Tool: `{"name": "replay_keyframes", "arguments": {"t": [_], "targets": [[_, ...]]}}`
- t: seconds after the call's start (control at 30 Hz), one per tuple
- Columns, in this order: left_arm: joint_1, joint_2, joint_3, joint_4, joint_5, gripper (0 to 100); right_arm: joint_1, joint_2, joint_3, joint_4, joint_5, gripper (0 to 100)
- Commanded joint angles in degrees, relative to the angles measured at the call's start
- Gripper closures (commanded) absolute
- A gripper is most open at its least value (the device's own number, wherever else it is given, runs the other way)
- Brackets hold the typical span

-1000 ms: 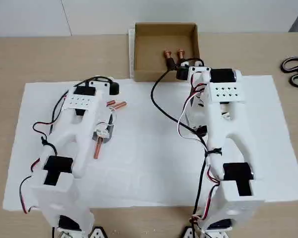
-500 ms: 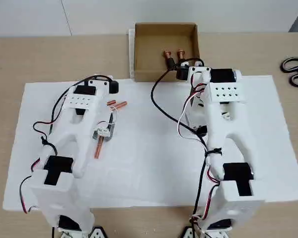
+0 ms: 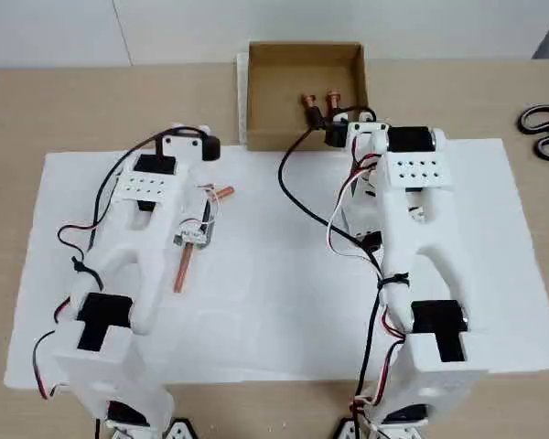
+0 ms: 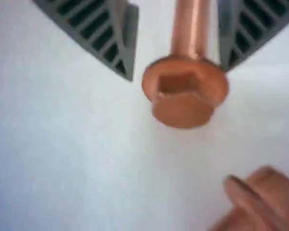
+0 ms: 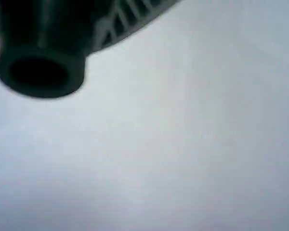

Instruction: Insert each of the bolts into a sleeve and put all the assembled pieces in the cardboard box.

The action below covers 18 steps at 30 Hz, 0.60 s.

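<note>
The left arm [image 3: 146,192] has slid forward, bringing its fingers [image 4: 111,33] astride one loose bolt [image 4: 185,91].

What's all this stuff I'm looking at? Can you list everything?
table: one, tan.
paper: one sheet, white, on the table.
box: one, brown cardboard, table's far side.
sleeved bolts: two, copper and black, in the box.
bare bolts: three seen, copper, on the paper by the left arm.
sleeve: one, black, held by the right arm.
scissors: one pair, dark, table's right edge.
arms: two, white, side by side.
</note>
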Motion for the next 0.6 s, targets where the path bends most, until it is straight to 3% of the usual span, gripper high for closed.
{"name": "replay_keyframes", "arguments": {"t": [0.0,0.57], "targets": [[0.44,-1.05,0.31,-2.46,0.09,88,0.57,-1.63,-2.99,-0.4,-0.62,99.4],[-1.14,0.79,4.0,-5.19,-0.18,89,0.57,-1.54,-2.9,-0.48,-0.62,99.4]]}}
